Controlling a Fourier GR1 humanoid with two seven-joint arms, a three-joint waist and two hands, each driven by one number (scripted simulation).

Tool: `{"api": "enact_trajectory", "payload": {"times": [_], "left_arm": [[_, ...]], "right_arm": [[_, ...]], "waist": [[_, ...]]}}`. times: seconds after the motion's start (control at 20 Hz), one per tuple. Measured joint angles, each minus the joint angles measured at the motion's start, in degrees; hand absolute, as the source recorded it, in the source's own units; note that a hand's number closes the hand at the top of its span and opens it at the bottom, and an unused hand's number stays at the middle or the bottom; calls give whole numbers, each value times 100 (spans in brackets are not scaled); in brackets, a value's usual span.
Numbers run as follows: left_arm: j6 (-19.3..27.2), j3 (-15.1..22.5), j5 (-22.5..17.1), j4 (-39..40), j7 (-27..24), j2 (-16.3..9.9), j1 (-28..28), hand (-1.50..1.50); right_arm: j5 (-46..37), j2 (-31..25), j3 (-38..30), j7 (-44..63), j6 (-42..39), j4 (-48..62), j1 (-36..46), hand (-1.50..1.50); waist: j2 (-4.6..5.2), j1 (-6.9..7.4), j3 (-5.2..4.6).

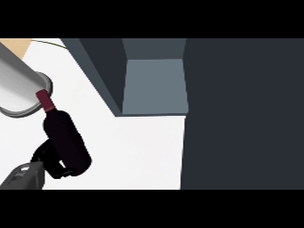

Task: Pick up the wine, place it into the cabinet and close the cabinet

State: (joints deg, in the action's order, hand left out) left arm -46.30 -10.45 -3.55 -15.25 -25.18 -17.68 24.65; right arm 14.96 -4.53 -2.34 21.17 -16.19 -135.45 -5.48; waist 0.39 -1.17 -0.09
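Note:
The wine bottle [64, 136] is dark with a red-capped neck, and it leans slightly with the neck pointing toward the view's top left. My left hand [51, 161] comes in from the lower left corner, its black fingers curled round the bottle's lower body. To the right, the dark cabinet [101, 71] shows an open grey compartment [154, 84]. Its dark door [249, 111] fills the right side of the view. The bottle is left of the cabinet and outside the opening. My right hand does not show.
A large grey cylinder [9, 82] with a ringed end sits at the upper left, right beside the bottle's cap. The white counter [137, 151] spreads between the bottle and the cabinet door. A wooden surface [13, 44] shows beyond the counter's left edge.

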Motion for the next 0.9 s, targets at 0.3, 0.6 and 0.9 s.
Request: {"api": "enact_trajectory", "payload": {"times": [0.3,0.6,0.9], "left_arm": [[736,-53,-31,-491,-652,271,-383,150],[2032,-261,-183,-1392,-1971,797,-1236,150],[2181,-102,-361,-2424,-2230,1103,-2073,150]], "right_arm": [[-17,-37,-108,52,54,60,92,-150],[74,-54,-261,5,31,73,-26,-150],[103,-58,-277,-21,-38,114,-73,-150]], "waist": [[-36,89,7],[-94,203,39],[-82,179,45]]}}
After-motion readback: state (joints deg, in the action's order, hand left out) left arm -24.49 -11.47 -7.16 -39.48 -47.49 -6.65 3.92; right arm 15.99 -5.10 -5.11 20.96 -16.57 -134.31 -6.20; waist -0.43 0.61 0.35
